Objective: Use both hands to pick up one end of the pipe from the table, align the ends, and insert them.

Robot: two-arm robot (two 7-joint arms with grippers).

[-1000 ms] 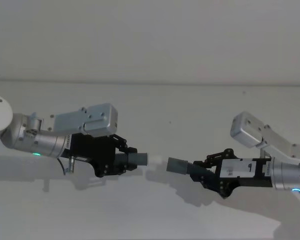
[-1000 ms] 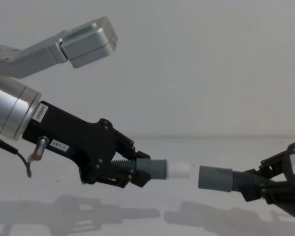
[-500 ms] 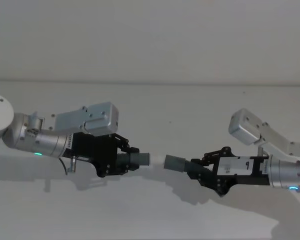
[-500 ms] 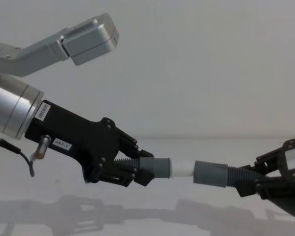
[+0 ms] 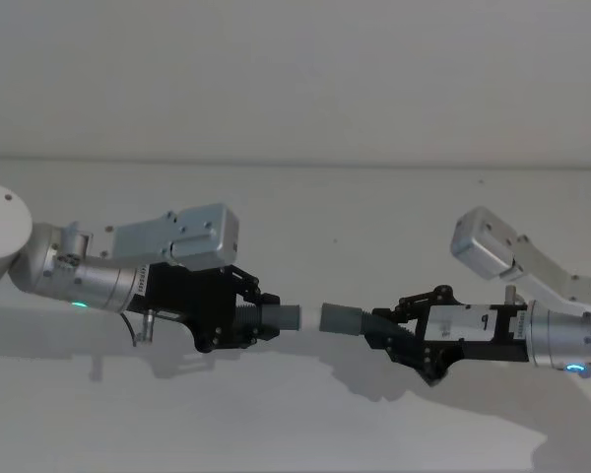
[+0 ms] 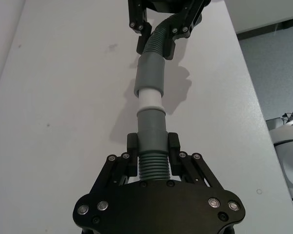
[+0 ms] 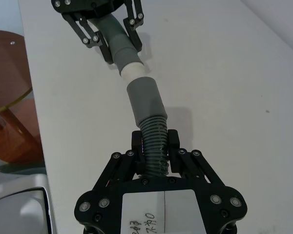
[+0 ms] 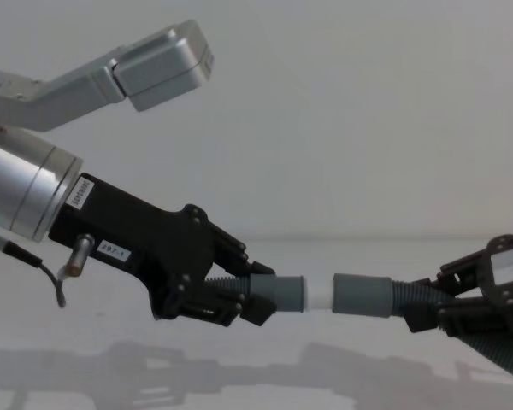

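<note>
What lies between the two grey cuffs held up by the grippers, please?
The white tip alone, bridging the left cuff and the wider right cuff; the chest view shows it.

We can't tell how deep the white tip [image 8: 320, 295] sits inside the wider cuff [image 8: 362, 295]. The left gripper [image 8: 239, 299] hides most of its ribbed piece [image 6: 153, 167]. In the chest view the right gripper [image 8: 445, 312] is cut off.
</note>
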